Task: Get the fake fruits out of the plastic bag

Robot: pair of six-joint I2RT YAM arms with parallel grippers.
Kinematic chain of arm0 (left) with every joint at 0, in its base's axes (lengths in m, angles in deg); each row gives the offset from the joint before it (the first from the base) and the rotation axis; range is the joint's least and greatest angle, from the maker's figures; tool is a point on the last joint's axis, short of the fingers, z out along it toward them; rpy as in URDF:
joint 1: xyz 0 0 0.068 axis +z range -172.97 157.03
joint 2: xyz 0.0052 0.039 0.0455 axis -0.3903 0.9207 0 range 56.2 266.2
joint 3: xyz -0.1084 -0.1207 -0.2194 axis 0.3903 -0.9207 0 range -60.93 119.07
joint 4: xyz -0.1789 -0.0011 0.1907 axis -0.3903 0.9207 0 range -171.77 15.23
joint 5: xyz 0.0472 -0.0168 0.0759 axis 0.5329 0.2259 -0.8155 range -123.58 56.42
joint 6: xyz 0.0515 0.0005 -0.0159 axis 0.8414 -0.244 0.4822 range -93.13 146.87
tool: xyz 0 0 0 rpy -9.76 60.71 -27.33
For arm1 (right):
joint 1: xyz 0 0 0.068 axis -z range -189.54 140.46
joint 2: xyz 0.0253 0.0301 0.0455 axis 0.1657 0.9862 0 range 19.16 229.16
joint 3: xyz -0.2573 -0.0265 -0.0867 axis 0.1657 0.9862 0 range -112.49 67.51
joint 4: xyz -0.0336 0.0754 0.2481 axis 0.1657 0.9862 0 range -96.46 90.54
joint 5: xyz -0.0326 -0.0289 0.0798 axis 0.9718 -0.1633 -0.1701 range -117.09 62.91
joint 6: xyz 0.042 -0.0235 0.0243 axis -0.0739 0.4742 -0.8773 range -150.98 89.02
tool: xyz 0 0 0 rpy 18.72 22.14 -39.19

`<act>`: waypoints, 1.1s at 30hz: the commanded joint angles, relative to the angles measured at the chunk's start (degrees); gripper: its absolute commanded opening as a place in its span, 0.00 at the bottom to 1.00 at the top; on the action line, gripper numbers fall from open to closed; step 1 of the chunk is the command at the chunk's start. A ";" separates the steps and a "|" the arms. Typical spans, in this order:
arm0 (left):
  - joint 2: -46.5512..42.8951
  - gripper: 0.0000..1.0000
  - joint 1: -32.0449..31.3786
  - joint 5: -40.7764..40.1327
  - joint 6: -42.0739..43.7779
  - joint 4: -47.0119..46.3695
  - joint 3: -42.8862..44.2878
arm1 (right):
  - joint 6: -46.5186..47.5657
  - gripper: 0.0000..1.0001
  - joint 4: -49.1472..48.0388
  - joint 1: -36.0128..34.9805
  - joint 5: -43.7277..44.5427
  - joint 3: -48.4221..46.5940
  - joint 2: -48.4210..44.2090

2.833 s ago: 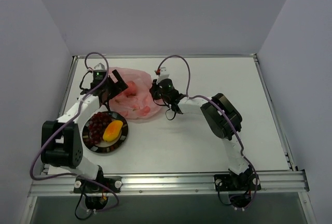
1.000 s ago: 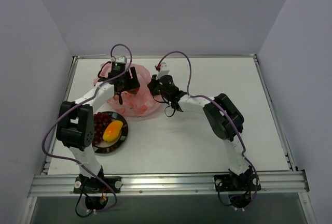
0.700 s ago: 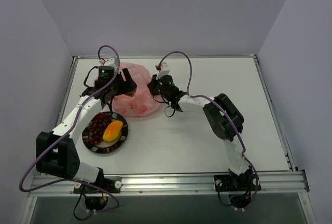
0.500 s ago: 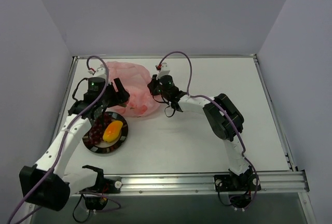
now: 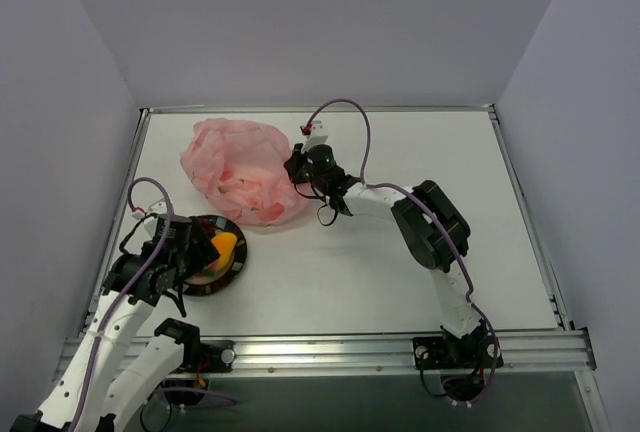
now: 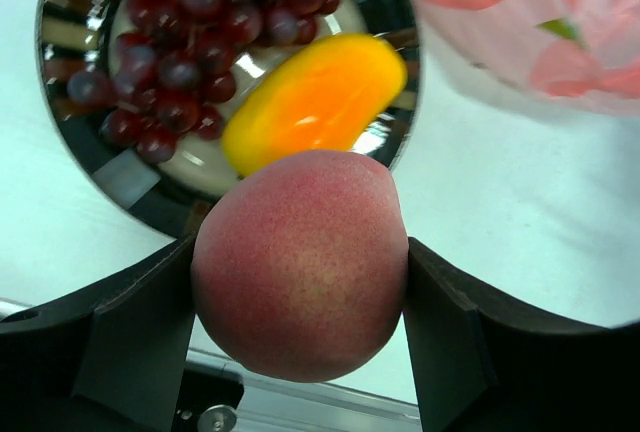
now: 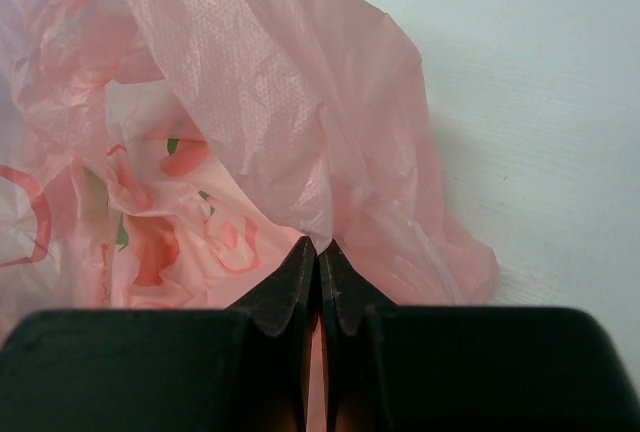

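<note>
My left gripper (image 6: 300, 324) is shut on the round pink peach (image 6: 300, 267) and holds it above the near edge of the black-rimmed plate (image 6: 170, 214). The dark red grape bunch (image 6: 190, 42) and the orange-yellow mango (image 6: 310, 102) lie on that plate. In the top view the left gripper (image 5: 190, 252) covers most of the plate (image 5: 235, 264); the mango (image 5: 226, 245) shows beside it. The crinkly pink plastic bag (image 5: 240, 167) lies at the back left. My right gripper (image 7: 320, 264) is shut on a fold of the bag (image 7: 230, 132) at its right edge (image 5: 296, 174).
The plate stands just in front of the bag near the table's left edge. A metal rail (image 5: 320, 347) runs along the near edge. White table (image 5: 420, 162) lies right of the right arm.
My left gripper has drawn back out of the bag with the peach, moving toward the near left to above the plate. The right gripper has stayed clamped on the bag.
</note>
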 commanded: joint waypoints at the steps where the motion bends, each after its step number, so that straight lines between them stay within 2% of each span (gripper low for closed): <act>1: 1.25 0.35 -1.72 -6.83 -6.19 6.78 0.14 | -0.11 0.00 -2.12 0.17 0.80 -1.59 -0.97; 7: 10.73 0.33 -1.98 -9.20 -9.62 2.49 -4.16 | -0.11 0.00 -2.73 0.17 0.01 -1.67 -1.85; 16: 9.87 0.34 -2.07 -11.58 -10.07 -4.02 -11.11 | 1.12 0.00 -2.91 0.17 -1.31 -1.15 -2.29; 19: 9.52 0.41 -1.98 -12.55 -8.93 -4.20 -10.94 | 1.12 0.00 -3.17 0.17 -1.66 -1.32 -2.29; 20: 8.99 0.49 -2.07 -13.34 -8.66 -4.20 -10.59 | 1.12 0.00 -3.17 0.17 -1.75 -1.23 -2.29; 23: 8.11 0.62 -2.07 -13.87 -7.61 -4.99 -10.58 | 0.85 0.00 -3.26 0.17 -1.75 -1.32 -2.03; 24: 8.02 0.71 -2.07 -13.70 -7.43 -5.42 -10.67 | 0.85 0.00 -3.26 0.17 -1.84 -1.32 -2.02; 26: 7.67 0.82 -2.33 -13.34 -7.25 -5.34 -10.67 | 0.85 0.00 -3.00 0.17 -1.84 -1.32 -1.94; 27: 7.41 0.95 -2.60 -13.34 -7.17 -5.17 -10.50 | 0.85 0.00 -2.91 0.17 -1.84 -1.32 -1.85; 33: 2.40 0.94 -3.56 -14.66 -4.97 -6.04 -8.39 | 0.77 0.01 -2.21 0.08 -1.84 -2.11 -1.50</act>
